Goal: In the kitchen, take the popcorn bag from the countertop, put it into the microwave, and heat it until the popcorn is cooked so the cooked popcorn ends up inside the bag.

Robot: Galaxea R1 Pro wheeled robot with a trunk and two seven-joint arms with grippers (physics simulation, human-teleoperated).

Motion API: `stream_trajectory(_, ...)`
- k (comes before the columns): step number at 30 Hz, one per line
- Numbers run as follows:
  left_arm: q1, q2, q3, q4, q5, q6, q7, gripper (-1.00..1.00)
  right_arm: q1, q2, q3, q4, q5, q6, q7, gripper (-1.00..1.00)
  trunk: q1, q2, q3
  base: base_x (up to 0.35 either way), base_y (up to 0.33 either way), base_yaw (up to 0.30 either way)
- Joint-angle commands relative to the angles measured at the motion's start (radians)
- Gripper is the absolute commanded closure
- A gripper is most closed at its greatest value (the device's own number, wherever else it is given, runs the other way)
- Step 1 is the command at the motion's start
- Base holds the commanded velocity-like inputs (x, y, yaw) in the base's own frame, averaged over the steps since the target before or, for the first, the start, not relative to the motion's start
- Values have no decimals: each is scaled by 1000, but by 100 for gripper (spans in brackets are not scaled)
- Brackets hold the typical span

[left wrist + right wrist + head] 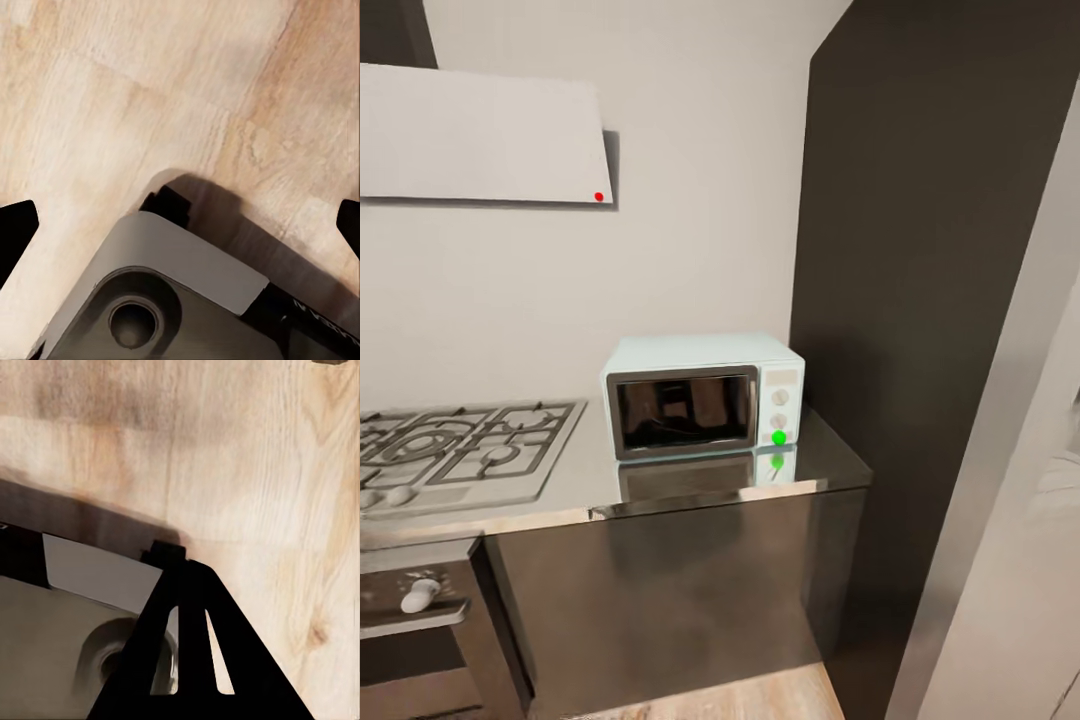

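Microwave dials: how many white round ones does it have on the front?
2. The upper dial and the lower dial sit one above the other on the microwave, right of its dark door, with the green light just below them.

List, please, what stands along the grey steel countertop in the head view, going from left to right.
Steel gas hob with dark grates → small pale mint-blue microwave with dark glass door → tall dark wall panel at the end of the grey steel countertop.
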Motion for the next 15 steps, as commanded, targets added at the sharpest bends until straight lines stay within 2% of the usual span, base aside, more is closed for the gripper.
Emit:
stream_trajectory(1, 3, 13, -9, 0, 5, 5, 3, -100, 1, 0, -9, 1, 5, -1, -1, 100, 0, -1, -1, 0, 0, 300)
stream_trajectory(2, 15, 29, -9, 0, 3, 5, 3, -100, 3, 0, -9, 1, 2, -5, -11, 100, 0, -1, -1, 0, 0, 300)
stream_trajectory(4, 21, 34, -11, -1, 0, 4, 3, -100, 4, 1, -11, 1, -9, -6, -26, 100, 0, -1, -1, 0, 0, 300)
stream_trajectory(7, 24, 34, -11, -1, -5, 2, 3, -100, 4, 4, -12, 1, -57, -7, -32, 100, 0, -1, -1, 0, 0, 300)
stream_trajectory(10, 24, 23, -12, -2, -9, 0, 2, -100, 8, 7, -12, 1, -75, -9, -33, 100, 0, -1, -1, 0, 0, 300)
stream_trajectory(13, 24, -2, -14, -3, -19, 3, 0, -100, 26, 11, -14, 2, -83, -19, -34, 100, 0, -1, -1, 0, 0, 300)
stream_trajectory(15, 24, -12, -14, -3, -56, 6, -18, -100, 39, 11, -27, 2, -126, -26, -34, 100, 0, -1, -1, 0, 0, 300)
